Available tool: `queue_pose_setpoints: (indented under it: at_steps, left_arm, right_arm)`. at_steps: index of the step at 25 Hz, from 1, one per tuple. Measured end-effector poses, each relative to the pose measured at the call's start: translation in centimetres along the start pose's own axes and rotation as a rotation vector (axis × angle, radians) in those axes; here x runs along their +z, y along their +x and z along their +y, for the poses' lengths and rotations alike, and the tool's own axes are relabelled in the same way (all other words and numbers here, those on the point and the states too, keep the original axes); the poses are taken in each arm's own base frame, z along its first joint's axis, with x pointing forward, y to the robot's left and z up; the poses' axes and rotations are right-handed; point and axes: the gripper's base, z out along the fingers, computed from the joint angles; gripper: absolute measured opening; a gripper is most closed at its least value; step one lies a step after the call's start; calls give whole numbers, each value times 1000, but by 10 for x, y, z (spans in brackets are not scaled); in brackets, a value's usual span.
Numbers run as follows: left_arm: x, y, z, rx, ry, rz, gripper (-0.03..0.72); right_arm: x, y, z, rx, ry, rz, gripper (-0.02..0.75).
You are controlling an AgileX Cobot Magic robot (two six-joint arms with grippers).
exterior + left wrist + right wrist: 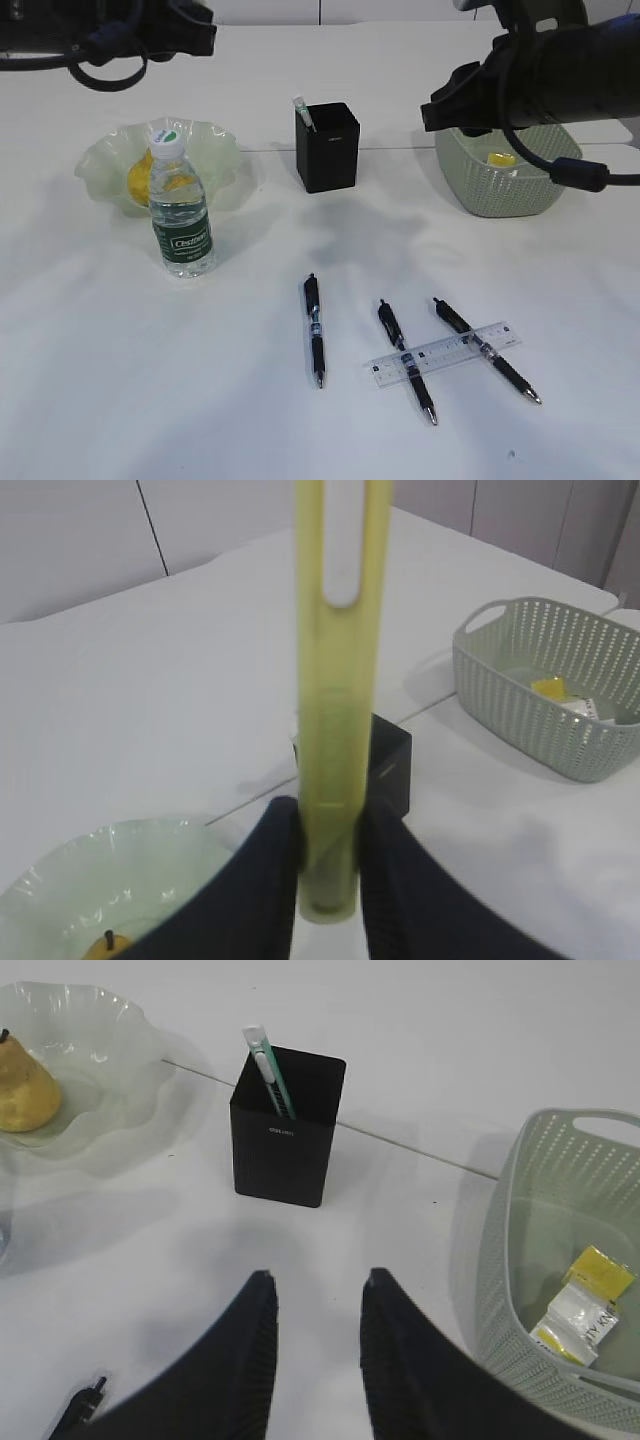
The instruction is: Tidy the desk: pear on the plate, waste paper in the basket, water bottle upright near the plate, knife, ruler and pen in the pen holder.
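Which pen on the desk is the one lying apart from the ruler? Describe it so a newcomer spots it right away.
Start at the black pen holder in the middle of the desk and look toward the front edge, where three black pens lie in a row. The clear ruler lies across the two right-hand ones. The lone pen is the leftmost: it touches nothing, lies nearly straight front to back, and sits closest to the water bottle.

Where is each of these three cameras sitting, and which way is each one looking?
Exterior view: in front of the desk, looking down at a slant; both dark arms show along the top.
Left wrist view: on the left arm, facing the pen holder and basket; the left gripper pinches a yellowish stick.
Right wrist view: on the right arm, looking down at the pen holder; the right gripper is empty.
Both wrist views share plate, pear, pen holder and basket.
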Motion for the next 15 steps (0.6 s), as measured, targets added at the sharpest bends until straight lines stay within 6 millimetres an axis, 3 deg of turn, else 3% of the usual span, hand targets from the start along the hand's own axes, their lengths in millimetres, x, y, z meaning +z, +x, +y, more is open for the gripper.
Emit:
queue_pose_setpoints:
  at_steps: [8, 15]
  left_arm:
    - [19, 19, -4, 12, 11, 51, 125]
    - [28, 25, -26, 32, 67, 51, 125]
  right_arm:
    - [0, -1, 0, 0, 0, -7, 218]
    - [0, -1, 1, 38, -6, -9, 218]
